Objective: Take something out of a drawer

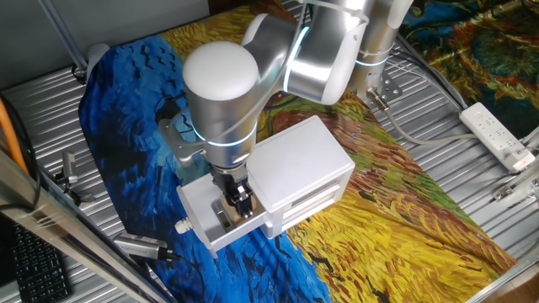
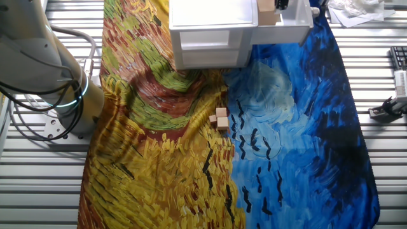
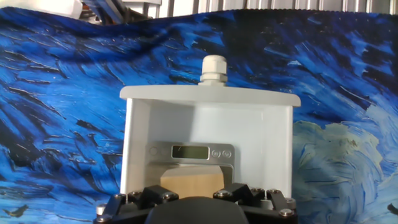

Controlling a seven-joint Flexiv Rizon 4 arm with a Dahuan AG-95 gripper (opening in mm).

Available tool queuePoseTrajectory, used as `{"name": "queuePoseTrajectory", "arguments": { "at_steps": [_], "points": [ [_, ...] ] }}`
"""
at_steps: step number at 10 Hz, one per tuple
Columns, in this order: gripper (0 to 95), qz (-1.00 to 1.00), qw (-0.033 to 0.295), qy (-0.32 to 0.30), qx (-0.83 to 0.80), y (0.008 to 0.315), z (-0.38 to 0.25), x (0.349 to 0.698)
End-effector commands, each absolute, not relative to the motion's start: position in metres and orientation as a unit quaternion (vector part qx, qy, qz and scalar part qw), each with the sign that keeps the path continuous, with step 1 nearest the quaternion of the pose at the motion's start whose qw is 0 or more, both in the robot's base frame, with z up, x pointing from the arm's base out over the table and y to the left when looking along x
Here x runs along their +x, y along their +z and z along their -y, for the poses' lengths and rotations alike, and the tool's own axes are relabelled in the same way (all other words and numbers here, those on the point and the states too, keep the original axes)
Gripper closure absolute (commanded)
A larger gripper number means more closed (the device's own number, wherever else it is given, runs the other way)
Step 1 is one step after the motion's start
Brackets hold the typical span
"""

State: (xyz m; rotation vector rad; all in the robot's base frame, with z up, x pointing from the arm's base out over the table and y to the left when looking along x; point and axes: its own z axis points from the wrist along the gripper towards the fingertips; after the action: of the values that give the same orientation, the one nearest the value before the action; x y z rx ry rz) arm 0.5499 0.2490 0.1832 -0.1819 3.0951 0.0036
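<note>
The wooden block point(image 3: 190, 178) is seen lying inside the pulled-out drawer point(image 3: 144, 143), low in the hand view, its light-brown top just above the black body of the gripper point(image 3: 194, 202). Behind the block, a flat grey metal piece point(image 3: 191, 152) with a small display window is laid on the drawer floor. The front wall of the drawer is capped by a round white knob point(image 3: 214, 70), pointing away from the camera.

From one fixed view, the gripper point(image 1: 238, 204) is caught reaching down into the open drawer point(image 1: 202, 220), its dark fingers lowered between the white walls. Whether they are pressed against the block or standing clear of it cannot be told (the fingertips are hidden in every view). The knob point(image 1: 181, 225) is seen at the drawer's outer end, and the white cabinet point(image 1: 301, 165) is set right beside the arm's wrist.

In the other fixed view, only the top edge is given to the action: the block point(image 2: 267, 11) is glimpsed in the drawer point(image 2: 297, 24), next to the cabinet point(image 2: 210, 32). Well apart from it, a little cluster of small wooden cubes point(image 2: 219, 119) is left on the painted cloth point(image 2: 159, 159) that is spread over the slatted metal table point(image 2: 38, 191). A white power strip point(image 1: 498, 135) is laid at the table's edge.
</note>
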Motion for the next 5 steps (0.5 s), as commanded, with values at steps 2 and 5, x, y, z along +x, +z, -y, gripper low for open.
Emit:
{"name": "queuePoseTrajectory", "arguments": {
  "at_steps": [2,5],
  "points": [
    [19.0,-0.998,0.013,0.003,-0.055,0.1801,-0.2481,0.5475],
    [19.0,-0.999,0.01,0.003,-0.052,0.1767,-0.2487,0.5445]
  ]
}}
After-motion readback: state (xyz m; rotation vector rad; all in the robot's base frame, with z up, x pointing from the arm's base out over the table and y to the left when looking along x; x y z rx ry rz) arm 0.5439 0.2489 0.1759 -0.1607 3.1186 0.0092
